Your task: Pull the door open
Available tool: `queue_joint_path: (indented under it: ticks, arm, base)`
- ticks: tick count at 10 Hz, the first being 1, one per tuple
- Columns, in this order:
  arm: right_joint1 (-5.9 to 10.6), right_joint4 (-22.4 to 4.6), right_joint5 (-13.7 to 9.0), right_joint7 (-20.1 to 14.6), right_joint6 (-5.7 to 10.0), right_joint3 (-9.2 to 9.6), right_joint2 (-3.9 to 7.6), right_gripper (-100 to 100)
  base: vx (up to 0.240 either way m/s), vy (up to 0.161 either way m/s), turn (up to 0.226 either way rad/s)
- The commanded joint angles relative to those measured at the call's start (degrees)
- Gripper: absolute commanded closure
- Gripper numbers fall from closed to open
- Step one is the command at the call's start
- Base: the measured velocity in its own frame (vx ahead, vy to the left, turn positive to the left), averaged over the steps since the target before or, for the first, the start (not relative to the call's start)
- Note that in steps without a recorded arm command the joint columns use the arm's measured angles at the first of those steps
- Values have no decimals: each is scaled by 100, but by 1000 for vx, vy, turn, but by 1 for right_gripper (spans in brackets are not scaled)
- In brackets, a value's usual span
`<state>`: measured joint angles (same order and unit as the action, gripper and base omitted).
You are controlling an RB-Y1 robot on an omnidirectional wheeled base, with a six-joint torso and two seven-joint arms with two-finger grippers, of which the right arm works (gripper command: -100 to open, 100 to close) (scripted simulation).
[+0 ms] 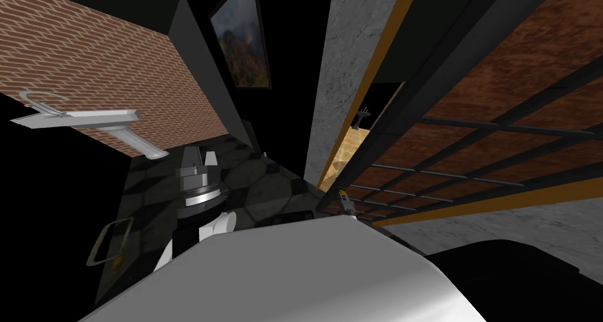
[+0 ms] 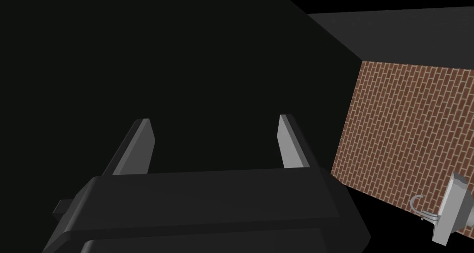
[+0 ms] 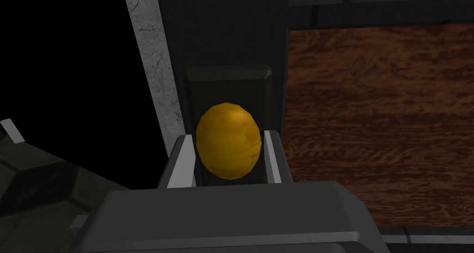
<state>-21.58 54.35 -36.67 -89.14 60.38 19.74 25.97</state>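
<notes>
Dim overall. Head view rolled, wide-lens splay twd corners; brick wall (image 1: 106, 71) evenly lit, floor (image 1: 259, 183) dark w/ faint sheen, black area (image 1: 47, 189) beside it. Left wrist view mostly dark. Rt wrist: knob (image 3: 227, 141) softly lit, underside shaded.

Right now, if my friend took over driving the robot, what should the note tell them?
Right gripper: shut on the yellow knob, fingers pressing its sides.
Left gripper: open, holding nothing, raised on the left.
Door: brown with dark bars, ajar; the gap at its edge shows light floor beyond.
Done: knob gripped, door partly open.
Left: probably pull it wider.
</notes>
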Motion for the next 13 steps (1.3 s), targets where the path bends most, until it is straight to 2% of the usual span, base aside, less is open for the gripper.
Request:
queue_joint_path:
  ticks: [1,3,4,5,6,11,12,13]
  arm:
    - [-41,-57,67,-115,125,132,63,100]
    - [-81,-122,144,-253,291,275,170,100]
    - [-75,-90,118,-204,224,226,147,100]
    - [-81,-184,169,-306,329,317,198,100]
    - [-78,-203,177,-327,353,332,211,100]
    - [-45,-464,298,-616,677,534,393,100]
    - [-41,-500,315,-656,722,563,418,100]
    - [-42,-476,310,-627,675,556,395,100]
  base:
    - [-266,-29,128]
    - [-274,-40,131]
    - [-127,-7,29]
    - [-164,-7,166]
    - [-230,-19,131]
    - [-244,-36,147]
    - [-222,-37,96]
    - [-97,-19,28]
